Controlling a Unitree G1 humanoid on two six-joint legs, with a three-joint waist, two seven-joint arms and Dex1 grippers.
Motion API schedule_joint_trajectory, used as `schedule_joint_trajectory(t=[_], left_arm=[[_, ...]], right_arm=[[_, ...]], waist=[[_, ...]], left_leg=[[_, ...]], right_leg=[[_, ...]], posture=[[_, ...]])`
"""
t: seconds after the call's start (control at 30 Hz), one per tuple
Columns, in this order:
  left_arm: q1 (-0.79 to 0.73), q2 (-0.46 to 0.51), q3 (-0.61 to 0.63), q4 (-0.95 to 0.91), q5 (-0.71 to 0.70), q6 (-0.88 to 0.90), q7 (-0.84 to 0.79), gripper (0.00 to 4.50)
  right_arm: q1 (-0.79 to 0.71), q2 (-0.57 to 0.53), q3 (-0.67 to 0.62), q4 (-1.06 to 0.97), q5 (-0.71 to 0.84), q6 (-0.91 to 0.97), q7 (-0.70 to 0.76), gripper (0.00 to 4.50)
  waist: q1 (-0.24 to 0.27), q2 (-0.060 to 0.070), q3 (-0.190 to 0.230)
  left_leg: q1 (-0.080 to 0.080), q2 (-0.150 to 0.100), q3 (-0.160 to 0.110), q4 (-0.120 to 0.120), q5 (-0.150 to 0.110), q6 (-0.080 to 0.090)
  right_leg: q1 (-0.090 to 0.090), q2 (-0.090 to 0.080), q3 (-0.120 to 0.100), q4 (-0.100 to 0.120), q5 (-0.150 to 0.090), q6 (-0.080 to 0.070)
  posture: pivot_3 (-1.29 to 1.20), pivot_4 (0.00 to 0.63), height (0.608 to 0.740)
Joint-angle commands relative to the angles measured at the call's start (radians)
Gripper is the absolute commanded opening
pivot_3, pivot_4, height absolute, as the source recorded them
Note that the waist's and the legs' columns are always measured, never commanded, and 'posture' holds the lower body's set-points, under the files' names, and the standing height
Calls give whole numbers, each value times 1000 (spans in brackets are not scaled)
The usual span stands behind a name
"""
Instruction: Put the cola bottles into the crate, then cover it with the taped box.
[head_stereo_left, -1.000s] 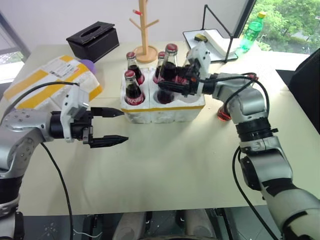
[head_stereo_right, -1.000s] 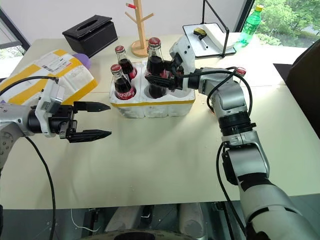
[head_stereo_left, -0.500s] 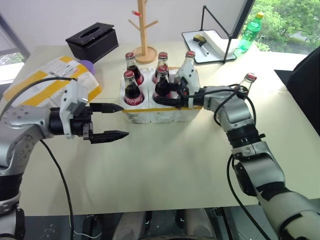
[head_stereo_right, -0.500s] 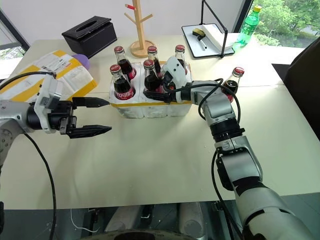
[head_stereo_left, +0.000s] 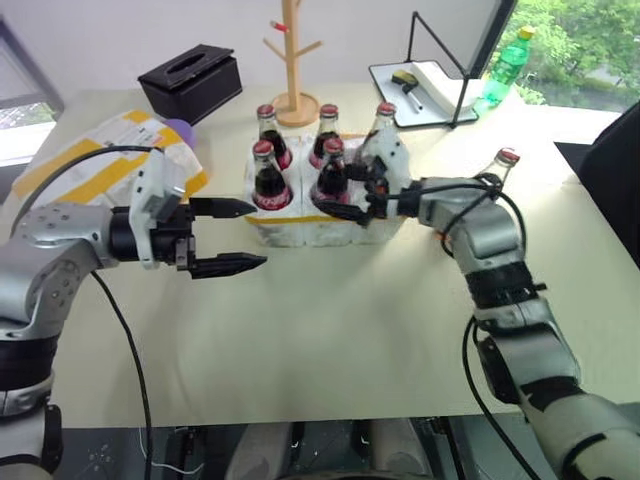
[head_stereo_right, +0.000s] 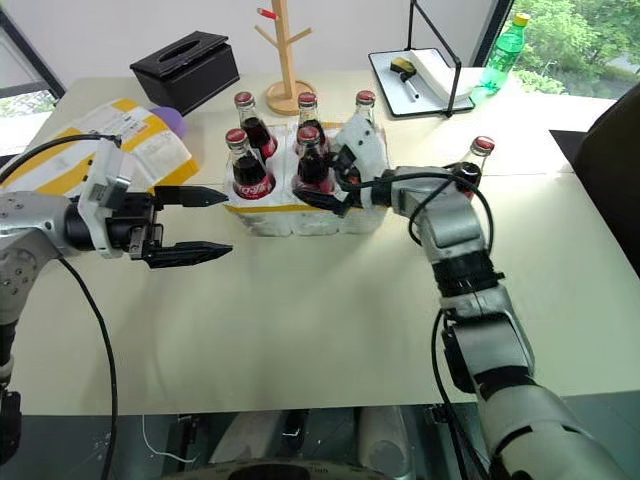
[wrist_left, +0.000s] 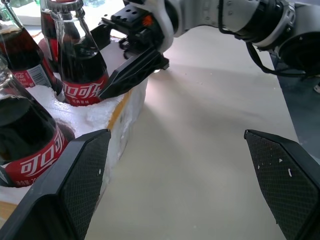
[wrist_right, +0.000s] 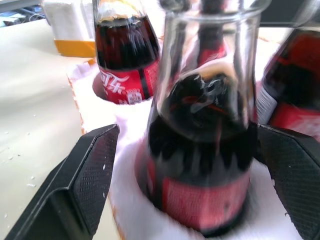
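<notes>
The white foam crate with a yellow band stands mid-table and holds several cola bottles. My right gripper is open, one finger on each side of the front middle cola bottle, which sits upright in its well. One more cola bottle stands on the table behind my right forearm. My left gripper hangs open and empty just left of the crate, pointing at it. The taped box lies at the far left behind my left arm.
A black tissue box and a wooden peg stand sit behind the crate. A black-framed white stand and a green plastic bottle are at the back right. A purple object lies by the taped box.
My right gripper lowered the bottle it held into the crate's front middle well, then opened its fingers around it. The left gripper has moved a little toward the back, still open.
</notes>
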Motion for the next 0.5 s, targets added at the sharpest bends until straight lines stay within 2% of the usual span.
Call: schedule_joint_trajectory(t=[0.03,0.23,0.37,0.5], left_arm=[[-34,-15,-12,10,1,-8,-5,4500],[-100,-47,-61,70,28,-27,-34,4500],[-131,-63,-78,103,44,-39,-53,4500],[-151,-84,-95,125,58,-50,-72,4500]], right_arm=[[58,-71,-120,-284,101,163,-53,4468],[225,-154,-316,-620,251,439,-172,4468],[325,-192,-452,-729,316,551,-242,4468],[509,-254,-602,-767,297,558,-276,4468]], waist=[[1,0,0],[-5,0,0],[-3,0,0],[6,-1,0]], left_leg=[[0,0,0,0,0,0],[0,1,0,0,0,0],[0,1,0,0,0,1],[0,1,0,0,0,1]], right_leg=[[0,0,0,0,0,0],[1,0,0,0,0,0],[1,-1,0,0,0,0],[2,-1,0,-1,0,0]], posture=[[0,150,736],[0,150,736],[0,150,736],[0,150,736]])
